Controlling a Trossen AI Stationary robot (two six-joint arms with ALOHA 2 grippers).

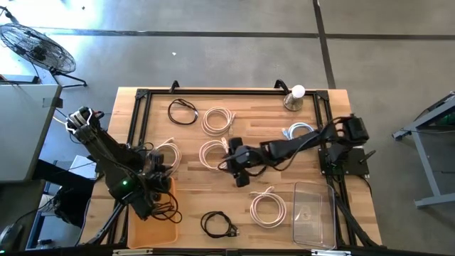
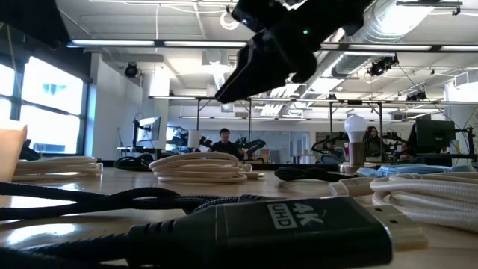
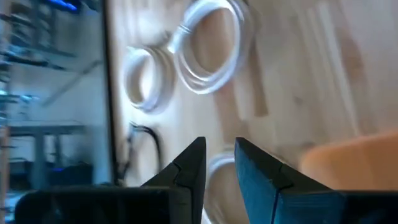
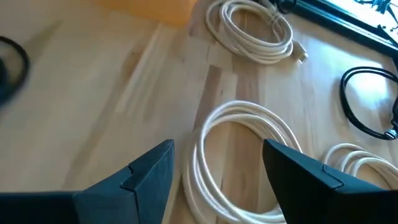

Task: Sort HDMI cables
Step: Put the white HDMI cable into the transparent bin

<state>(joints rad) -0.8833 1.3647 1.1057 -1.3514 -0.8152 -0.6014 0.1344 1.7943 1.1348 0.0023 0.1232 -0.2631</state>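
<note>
At lower left of the high view the left gripper (image 1: 151,186) hangs over the orange tray (image 1: 139,220), fingers nearly together and apparently empty, probably because black cables collect there. At centre the right gripper (image 4: 217,171) hovers with fingers spread wide astride a cream coil (image 4: 245,155), seemingly lined up to pick it. Other HDMI cables, white and black loops, lie scattered across the table (image 1: 370,235).

Five pale coils (image 1: 217,119), two loose black (image 1: 183,112), two bins (image 1: 314,213)
</note>
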